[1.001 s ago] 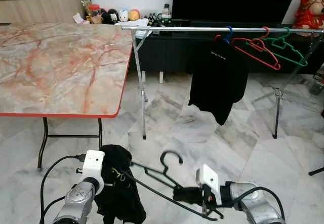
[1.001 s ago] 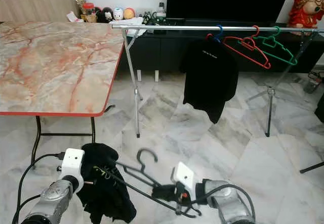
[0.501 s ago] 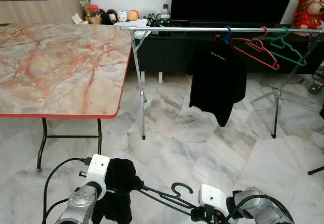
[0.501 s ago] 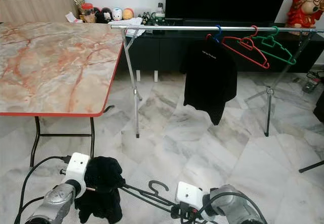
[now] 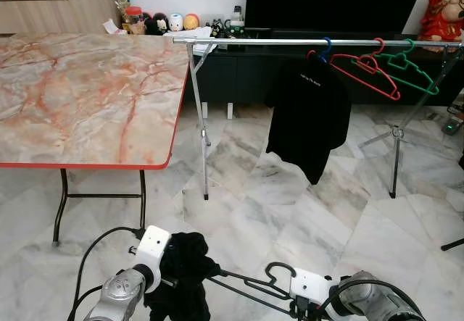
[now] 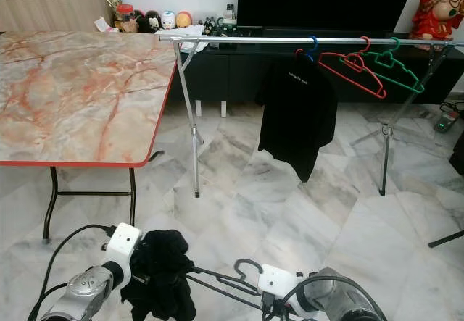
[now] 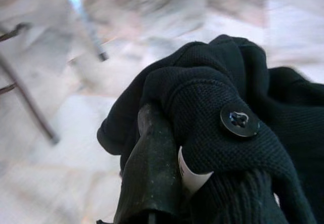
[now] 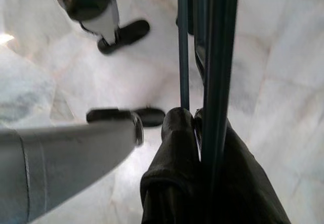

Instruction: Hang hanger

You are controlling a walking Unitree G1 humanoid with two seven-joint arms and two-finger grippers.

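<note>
The right tool (image 8: 202, 133) is clamping the thin, stiff hanger (image 5: 250, 288) at six o'clock; the left tool (image 7: 152, 173) is pinching the limp black garment (image 5: 185, 277) — light, floppy, best steered by the wire near its hook.

Black hanger (image 5: 250, 286) and black garment (image 5: 183, 277) (buttoned), orange-veined marble table (image 5: 87, 89), red-edged; grey-white marble floor (image 5: 290, 205).

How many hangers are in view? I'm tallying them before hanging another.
4: blue hanger under the black shirt, red hanger, green hanger on the rail; black hanger in the right hand.
</note>
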